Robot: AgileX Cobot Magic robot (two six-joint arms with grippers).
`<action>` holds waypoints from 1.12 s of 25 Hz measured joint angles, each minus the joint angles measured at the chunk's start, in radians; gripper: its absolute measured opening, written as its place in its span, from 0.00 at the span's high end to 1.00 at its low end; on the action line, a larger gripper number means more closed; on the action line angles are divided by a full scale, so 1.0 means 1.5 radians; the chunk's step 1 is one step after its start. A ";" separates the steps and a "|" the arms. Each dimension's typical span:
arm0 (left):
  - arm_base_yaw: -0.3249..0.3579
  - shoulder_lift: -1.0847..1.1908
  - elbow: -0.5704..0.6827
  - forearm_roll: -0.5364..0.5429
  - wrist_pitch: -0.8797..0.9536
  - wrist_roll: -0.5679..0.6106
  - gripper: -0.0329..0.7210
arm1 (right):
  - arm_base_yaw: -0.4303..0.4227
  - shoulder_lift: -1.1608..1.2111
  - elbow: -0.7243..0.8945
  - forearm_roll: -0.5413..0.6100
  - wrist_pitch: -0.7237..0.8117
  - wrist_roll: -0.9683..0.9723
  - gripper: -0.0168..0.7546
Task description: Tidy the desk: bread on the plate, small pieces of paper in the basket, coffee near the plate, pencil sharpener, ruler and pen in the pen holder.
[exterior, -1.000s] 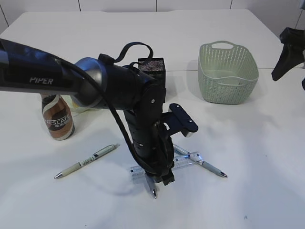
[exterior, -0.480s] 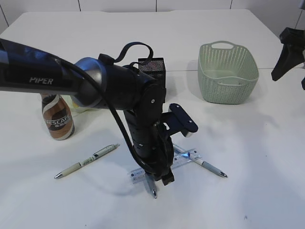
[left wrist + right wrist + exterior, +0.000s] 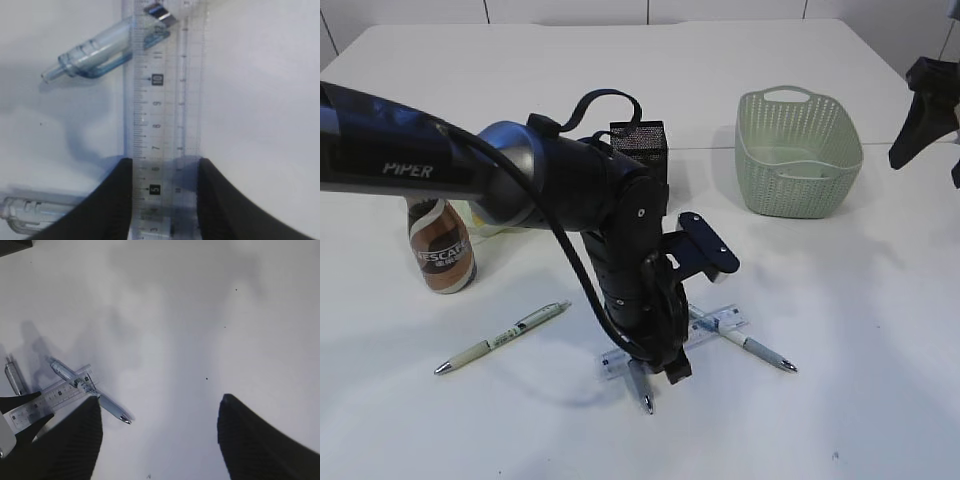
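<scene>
My left pincer [image 3: 165, 197] clamps the ruler [image 3: 164, 100] across its width; its long axis runs straight ahead.

You are looking at a lab-style test bench: a bare white desk [image 3: 880, 330] against plain white wall panels [image 3: 570, 10], worked by black robot arms [image 3: 440, 160].

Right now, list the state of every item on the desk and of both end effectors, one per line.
ruler: flat on the desk, lying over a pen, clamped between the left fingers
left end effector: shut on the ruler
right end effector: open, empty, above the desk
coffee: upright
pen holder: upright
basket: upright
green pen: lying flat, untouched
</scene>
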 joint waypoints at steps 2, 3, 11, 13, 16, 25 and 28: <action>0.000 0.000 0.000 0.000 -0.009 0.000 0.60 | 0.000 0.000 0.000 0.002 0.000 0.000 0.25; 0.000 0.000 0.000 0.000 -0.013 0.000 0.60 | 0.000 0.000 0.000 0.002 0.000 0.000 0.25; 0.000 0.000 0.000 -0.001 -0.015 0.000 0.60 | 0.000 0.000 0.000 0.003 0.000 0.000 0.25; 0.000 0.000 0.000 -0.002 -0.015 0.000 0.60 | 0.000 0.000 0.000 0.003 0.000 0.000 0.25; 0.000 0.000 0.000 -0.003 -0.012 0.000 0.60 | 0.000 0.000 0.000 0.003 0.000 -0.001 0.25; 0.000 -0.008 -0.022 -0.003 0.005 0.000 0.60 | 0.000 0.000 0.000 0.003 0.000 -0.001 0.25; 0.000 -0.008 -0.062 -0.003 0.007 0.000 0.60 | 0.000 0.000 0.000 0.003 0.000 -0.001 0.25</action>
